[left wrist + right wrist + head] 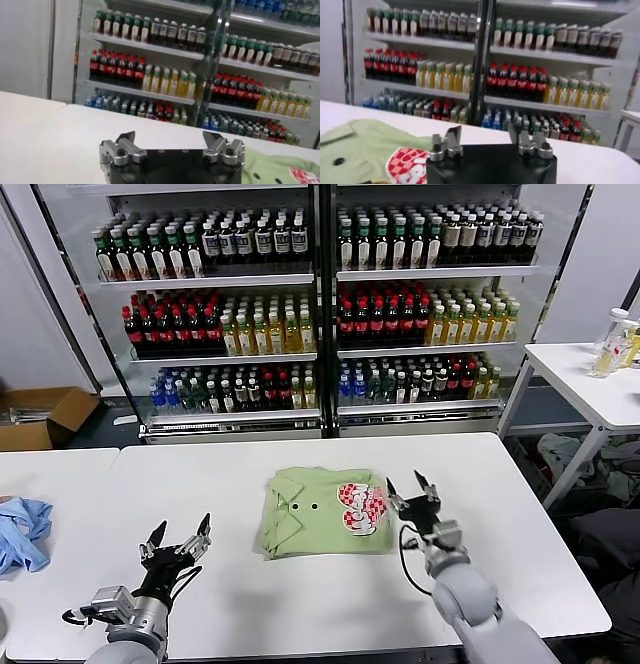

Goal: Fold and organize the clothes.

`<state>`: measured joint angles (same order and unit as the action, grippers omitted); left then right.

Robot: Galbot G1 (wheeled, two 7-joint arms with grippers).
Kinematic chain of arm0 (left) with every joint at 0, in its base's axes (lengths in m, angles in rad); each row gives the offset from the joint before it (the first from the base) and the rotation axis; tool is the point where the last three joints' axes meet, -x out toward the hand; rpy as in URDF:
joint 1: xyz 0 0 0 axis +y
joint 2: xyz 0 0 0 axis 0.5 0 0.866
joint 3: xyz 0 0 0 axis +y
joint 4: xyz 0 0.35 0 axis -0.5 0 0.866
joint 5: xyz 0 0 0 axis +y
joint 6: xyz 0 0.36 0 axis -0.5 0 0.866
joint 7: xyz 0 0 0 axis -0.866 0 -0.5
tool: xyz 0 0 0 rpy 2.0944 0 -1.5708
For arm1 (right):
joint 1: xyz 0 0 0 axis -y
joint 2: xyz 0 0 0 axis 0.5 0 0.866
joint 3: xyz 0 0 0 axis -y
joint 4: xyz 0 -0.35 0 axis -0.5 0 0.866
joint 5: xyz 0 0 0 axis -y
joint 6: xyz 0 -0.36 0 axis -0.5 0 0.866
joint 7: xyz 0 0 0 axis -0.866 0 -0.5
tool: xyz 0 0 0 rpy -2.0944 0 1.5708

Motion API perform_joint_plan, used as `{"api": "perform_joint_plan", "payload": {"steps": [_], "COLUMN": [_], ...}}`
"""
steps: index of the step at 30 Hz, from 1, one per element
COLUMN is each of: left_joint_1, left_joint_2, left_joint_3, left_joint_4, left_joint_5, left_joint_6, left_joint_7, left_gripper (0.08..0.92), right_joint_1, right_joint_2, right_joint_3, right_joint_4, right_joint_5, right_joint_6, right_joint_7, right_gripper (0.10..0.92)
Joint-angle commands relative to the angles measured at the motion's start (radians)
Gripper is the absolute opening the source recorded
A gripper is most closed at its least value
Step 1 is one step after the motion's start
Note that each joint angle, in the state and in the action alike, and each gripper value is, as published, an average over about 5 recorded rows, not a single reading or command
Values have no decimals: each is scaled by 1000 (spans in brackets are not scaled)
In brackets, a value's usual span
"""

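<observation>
The folded green polo shirt (320,512) lies on the tabletop (300,604), right gripper (413,496) just beside it and left gripper (177,546) well apart, both with fingers spread and holding nothing.

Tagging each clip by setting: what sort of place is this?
Probably a mock shop or lab: glass-door drink coolers full of bottles stand behind white tables, one bearing a folded green polo shirt, with a cardboard box on the floor.

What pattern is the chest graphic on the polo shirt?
Red-and-white checks on the light green polo shirt; chest graphic shows best in the head view.
</observation>
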<state>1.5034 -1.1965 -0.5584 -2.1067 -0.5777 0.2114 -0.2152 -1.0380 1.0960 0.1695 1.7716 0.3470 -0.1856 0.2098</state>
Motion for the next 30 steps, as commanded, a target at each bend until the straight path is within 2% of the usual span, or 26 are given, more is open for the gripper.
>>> {"api": "perform_joint_plan", "payload": {"steps": [1,4,7,30], "left_joint_1": [51,64,79,150], "left_joint_2": [-2,-2,-1,-22], "left_joint_3": [5,2,-1,-12], "left_joint_4": [-75,-94,-113,-149], "left_joint_5": [78,96,113,189], "left_joint_6": [-10,-13,-13,-30], "left_joint_7": [14,21,31,74], "left_gripper": [823,823,823,823], "right_joint_1": [-413,-432,-436,-404], "right_joint_2": [-32,-12,3,22], "right_joint_3": [247,249,245,249], "right_joint_4": [313,321,325,324], "right_joint_5": [-49,-65,-75,-133], "right_joint_6": [82,81,80,74], "right_joint_7": [-37,-38,-34,-35], "right_gripper": [674,758,810,823]}}
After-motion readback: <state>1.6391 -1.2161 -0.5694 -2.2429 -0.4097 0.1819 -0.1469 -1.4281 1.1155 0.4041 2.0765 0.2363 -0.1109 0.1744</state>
